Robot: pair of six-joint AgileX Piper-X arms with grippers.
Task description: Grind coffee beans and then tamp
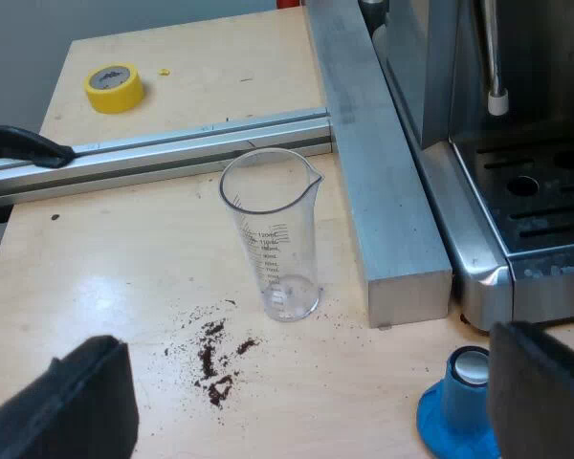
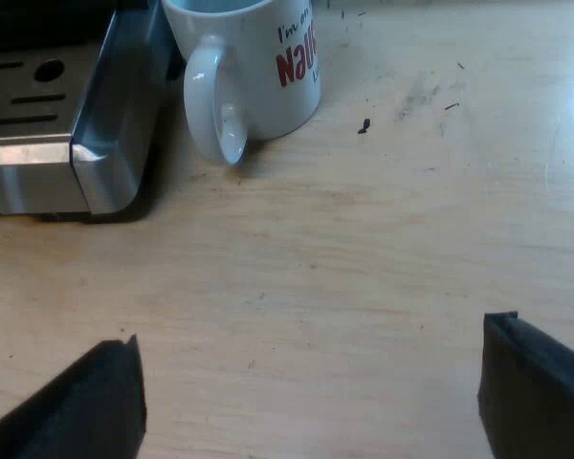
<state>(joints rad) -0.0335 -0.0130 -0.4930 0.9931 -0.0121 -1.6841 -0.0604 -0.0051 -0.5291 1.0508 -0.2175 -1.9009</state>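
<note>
Clear plastic measuring glass (image 1: 271, 234), glossy ceramic mug (image 2: 258, 67)

A see-through measuring glass (image 1: 273, 234) stands upright on the pale wood surface (image 1: 124, 287). It has small lines and numbers on its side. Dark coffee crumbs (image 1: 213, 359) lie spilled on the wood just beside it. A long thin metal bar (image 1: 172, 148) runs across the wood and meets a thick metal bar (image 1: 383, 191) near the glass. A black handle (image 1: 24, 145) rests on the thin bar. Past that bar lie a roll of yellow tape (image 1: 114, 87) and a tiny yellow bit (image 1: 164, 71). A white mug (image 2: 258, 67) with red letters stands upright, with a dark speck (image 2: 364, 125) near it.
</note>
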